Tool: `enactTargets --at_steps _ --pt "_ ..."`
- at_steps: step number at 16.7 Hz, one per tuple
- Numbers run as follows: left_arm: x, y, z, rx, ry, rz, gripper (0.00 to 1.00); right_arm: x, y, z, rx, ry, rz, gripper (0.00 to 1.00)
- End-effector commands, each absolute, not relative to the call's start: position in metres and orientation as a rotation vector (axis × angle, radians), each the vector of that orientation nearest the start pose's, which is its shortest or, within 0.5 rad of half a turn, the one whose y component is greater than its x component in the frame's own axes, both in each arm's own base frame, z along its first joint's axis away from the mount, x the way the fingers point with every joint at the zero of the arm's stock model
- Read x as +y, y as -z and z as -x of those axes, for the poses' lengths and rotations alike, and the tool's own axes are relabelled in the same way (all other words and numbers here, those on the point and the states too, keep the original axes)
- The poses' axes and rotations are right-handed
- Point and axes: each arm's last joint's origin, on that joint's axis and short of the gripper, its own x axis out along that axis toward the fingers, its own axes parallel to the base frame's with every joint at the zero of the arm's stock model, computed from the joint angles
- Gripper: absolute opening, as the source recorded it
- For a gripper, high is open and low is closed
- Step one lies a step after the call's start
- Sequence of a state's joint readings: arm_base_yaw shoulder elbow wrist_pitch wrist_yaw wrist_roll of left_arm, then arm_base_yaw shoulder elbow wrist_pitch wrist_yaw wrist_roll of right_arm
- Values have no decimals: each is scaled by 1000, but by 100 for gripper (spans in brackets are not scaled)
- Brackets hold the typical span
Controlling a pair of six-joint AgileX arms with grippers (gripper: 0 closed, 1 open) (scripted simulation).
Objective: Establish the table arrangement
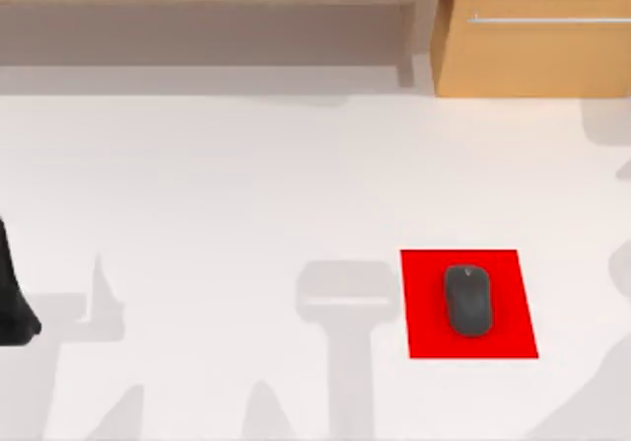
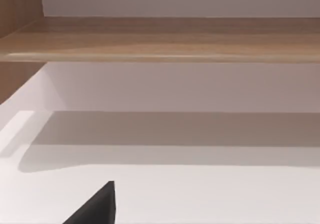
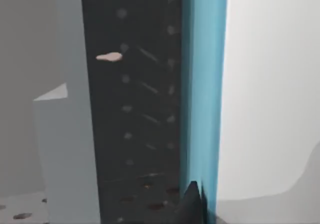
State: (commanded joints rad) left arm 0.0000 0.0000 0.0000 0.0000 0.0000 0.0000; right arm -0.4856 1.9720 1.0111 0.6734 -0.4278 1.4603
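On table's (image 1: pixel 197 214) right half, black mouse (image 1: pixel 467 300) seen lying on red mat (image 1: pixel 426 318), long axis running near-to-far. Left arm (image 1: pixel 12 298) parked at left edge, well apart from mouse; finger spread cannot be told. Wooden shelf unit (image 1: pixel 296 7) and drawer (image 1: pixel 537 46) stand along far edge. No readable writing found.

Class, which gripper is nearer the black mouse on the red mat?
Cannot be settled. The left gripper sits at the table's left edge, far from the mouse; the right gripper faces a dark panel, its place unclear.
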Motion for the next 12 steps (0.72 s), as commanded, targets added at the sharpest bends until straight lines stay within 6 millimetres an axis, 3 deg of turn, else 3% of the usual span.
enactTargets --at_steps 2,12 --pt "-1 -160 -106 0 0 0 100 -177 -148 -370 190 226 -1566 0" --pt "-1 -160 -106 0 0 0 100 -177 -148 -370 190 226 -1566 75"
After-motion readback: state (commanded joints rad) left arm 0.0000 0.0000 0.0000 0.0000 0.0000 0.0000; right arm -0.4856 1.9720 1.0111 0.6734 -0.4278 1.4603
